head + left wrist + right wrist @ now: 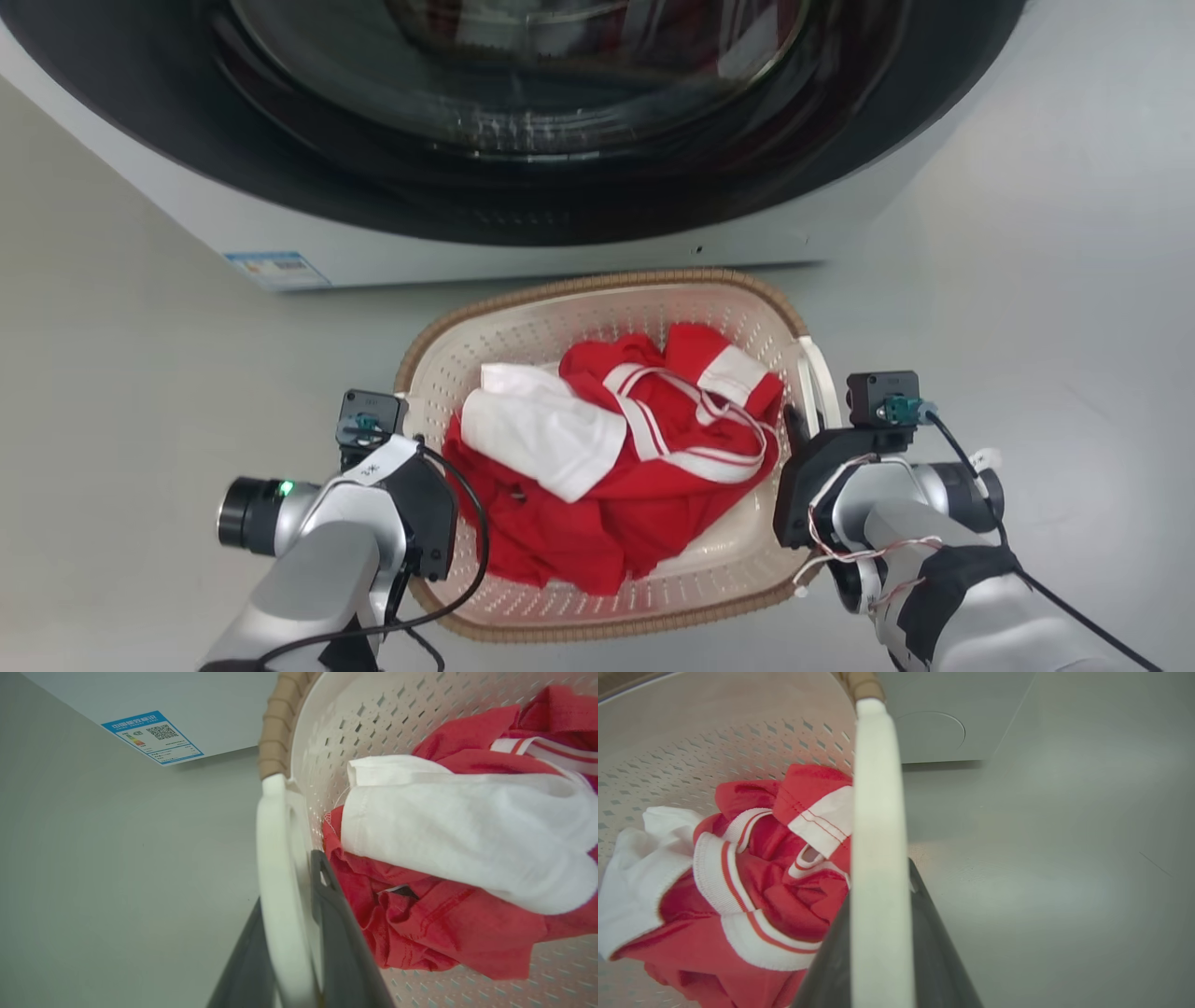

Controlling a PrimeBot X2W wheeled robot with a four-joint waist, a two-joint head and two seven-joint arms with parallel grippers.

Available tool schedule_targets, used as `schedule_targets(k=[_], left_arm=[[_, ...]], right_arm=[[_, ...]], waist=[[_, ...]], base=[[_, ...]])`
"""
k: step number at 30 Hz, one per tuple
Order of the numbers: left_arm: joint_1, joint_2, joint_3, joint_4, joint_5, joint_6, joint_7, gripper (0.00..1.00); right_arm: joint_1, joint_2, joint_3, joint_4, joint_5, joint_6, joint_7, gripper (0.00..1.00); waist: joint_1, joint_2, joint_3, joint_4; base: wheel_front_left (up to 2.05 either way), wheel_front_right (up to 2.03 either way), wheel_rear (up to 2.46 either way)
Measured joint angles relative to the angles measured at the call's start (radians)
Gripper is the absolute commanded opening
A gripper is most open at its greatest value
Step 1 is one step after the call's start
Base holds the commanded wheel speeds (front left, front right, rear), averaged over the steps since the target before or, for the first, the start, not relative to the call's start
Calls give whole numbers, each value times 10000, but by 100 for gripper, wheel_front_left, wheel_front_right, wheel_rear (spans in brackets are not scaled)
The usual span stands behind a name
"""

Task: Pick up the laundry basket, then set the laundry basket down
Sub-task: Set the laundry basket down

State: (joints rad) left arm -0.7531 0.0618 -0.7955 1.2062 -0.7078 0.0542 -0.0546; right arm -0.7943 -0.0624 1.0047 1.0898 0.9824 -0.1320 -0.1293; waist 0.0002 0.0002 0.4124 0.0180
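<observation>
Two dark fingers of the left end effector (287, 882) are being closed from either side on the white left handle (273, 858) of the laundry basket (653, 276), and the right end effector (880, 882) is being clamped likewise on the white right handle (878, 812), one finger inside the rim and one outside. In the head view those fingers are being partly hidden under the wrist housings, so the grip is being read mainly from the wrist views, where the finger bases are being cut off by the bottom edge. The basket is being held between the two arms, just in front of the washing machine (523, 121), over the floor (140, 373); whether its base is being rested on the floor or held clear of it cannot be told, since the underside is being hidden. A red garment (635, 495) with white striped trim and a white garment (541, 429) are being held inside, covering most of the perforated bottom. The machine is being cut off by the upper edge, and the print on a blue label (153, 737) at its lower corner is too small to be read.
</observation>
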Motion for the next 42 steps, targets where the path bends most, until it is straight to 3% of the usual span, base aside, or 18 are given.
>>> schedule_targets(k=[27, 42], left_arm=[[-2137, -29, 0, -176, 343, 134, -445, 0], [-2546, 6, -119, 52, 476, 100, -899, 0]], right_arm=[[-2407, -44, -165, 848, -516, 2, -750, 0], [-2440, -44, -132, 821, -518, 2, -1011, 0]], waist=[[0, 0, 3901, 515], [-3, -2, 4503, 759]], base=[[0, 0, 0], [0, 0, 0]])
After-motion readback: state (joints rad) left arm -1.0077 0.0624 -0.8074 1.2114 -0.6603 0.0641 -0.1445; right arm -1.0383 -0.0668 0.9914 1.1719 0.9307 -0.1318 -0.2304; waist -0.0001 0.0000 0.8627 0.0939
